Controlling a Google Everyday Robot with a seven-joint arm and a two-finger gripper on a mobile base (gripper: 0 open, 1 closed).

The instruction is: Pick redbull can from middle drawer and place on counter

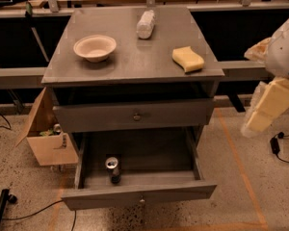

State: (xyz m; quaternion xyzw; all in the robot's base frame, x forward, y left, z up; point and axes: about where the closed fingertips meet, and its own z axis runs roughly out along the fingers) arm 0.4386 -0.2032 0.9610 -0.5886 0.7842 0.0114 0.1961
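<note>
Redbull can [112,166] stands upright at front left of the open middle drawer [139,195]; my gripper [269,107] hangs well apart, far right. Its fingers are apart.

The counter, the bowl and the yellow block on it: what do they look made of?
The counter looks like grey metal, brushed and dully reflective. The bowl is probably paper pulp or plastic, matte off-white. The yellow block is likely sponge foam, with soft rounded edges. The end effector hangs right of the counter, touching none of them.
</note>
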